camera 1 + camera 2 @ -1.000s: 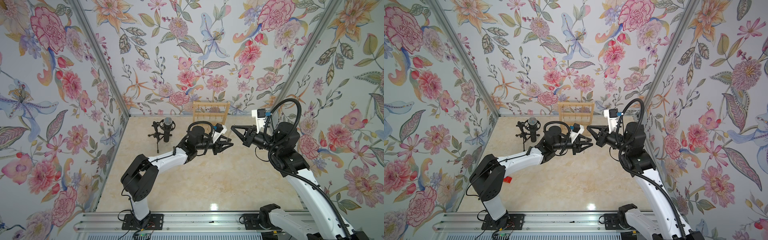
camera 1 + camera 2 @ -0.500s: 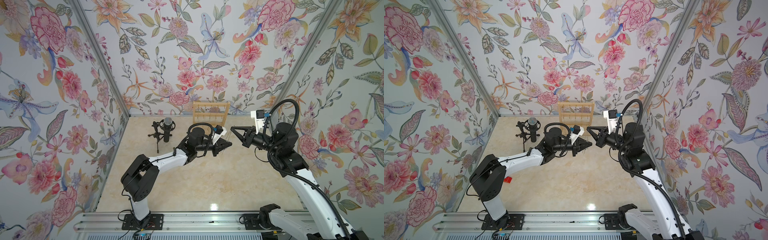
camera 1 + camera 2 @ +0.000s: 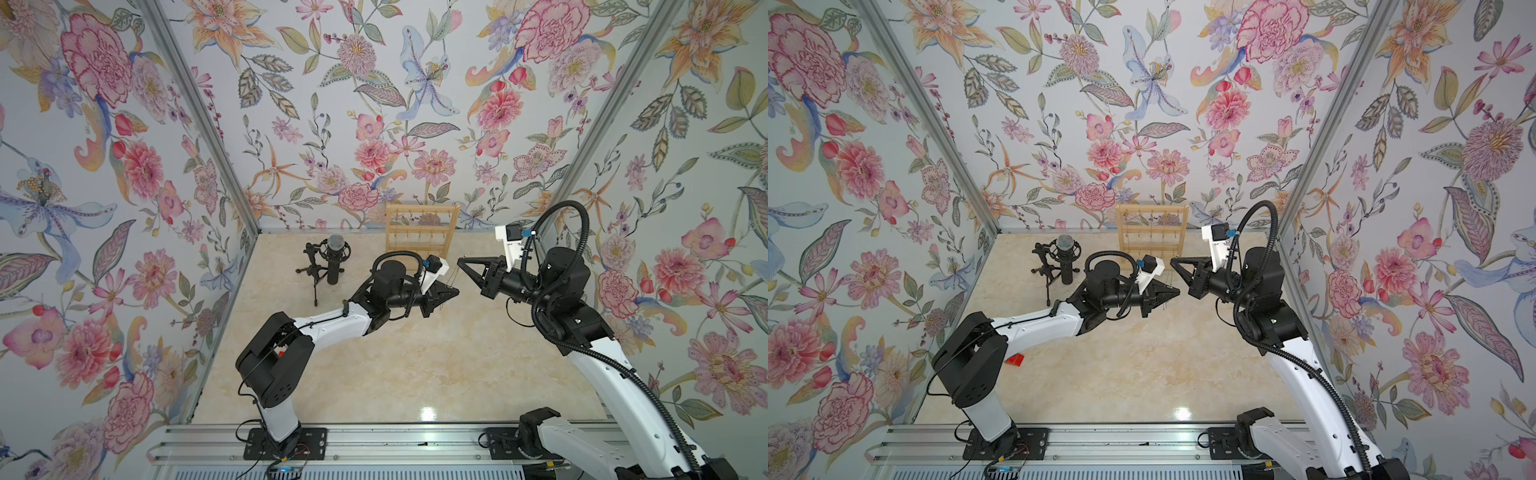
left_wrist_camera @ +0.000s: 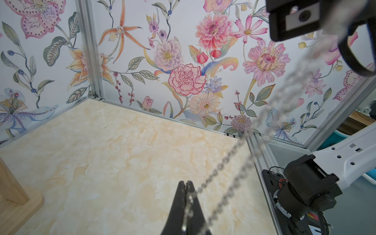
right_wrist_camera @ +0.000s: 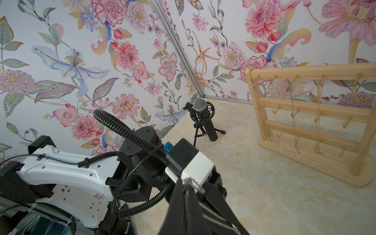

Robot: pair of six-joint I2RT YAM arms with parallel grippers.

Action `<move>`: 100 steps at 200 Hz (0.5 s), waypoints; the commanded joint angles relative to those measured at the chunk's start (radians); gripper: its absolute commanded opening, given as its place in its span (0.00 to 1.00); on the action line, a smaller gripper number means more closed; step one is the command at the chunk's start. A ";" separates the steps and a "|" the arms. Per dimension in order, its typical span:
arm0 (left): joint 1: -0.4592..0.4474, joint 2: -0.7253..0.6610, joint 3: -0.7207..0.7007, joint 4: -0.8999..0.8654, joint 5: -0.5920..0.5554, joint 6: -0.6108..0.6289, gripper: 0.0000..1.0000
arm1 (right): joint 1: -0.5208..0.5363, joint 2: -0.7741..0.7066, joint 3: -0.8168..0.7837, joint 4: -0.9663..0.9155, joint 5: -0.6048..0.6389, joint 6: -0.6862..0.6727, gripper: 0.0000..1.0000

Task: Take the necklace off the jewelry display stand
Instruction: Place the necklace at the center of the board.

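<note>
Left gripper (image 4: pixel 185 188): clamped on necklace (image 4: pixel 220 165).
Right gripper (image 5: pixel 188 183): clamped on same necklace.
Next: probably carry it with both toward the wooden rack, to hang it.

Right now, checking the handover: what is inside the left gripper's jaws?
The left gripper, shut, pinches a silver chain necklace at its fingertips; two strands run up to the right gripper, also shut on it. Any chain deeper between the fingers is hidden.
</note>
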 commanded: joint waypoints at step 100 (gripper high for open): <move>-0.032 -0.364 -0.376 -0.014 -0.229 -0.193 0.00 | 0.270 0.119 -0.044 0.076 0.166 -0.112 0.00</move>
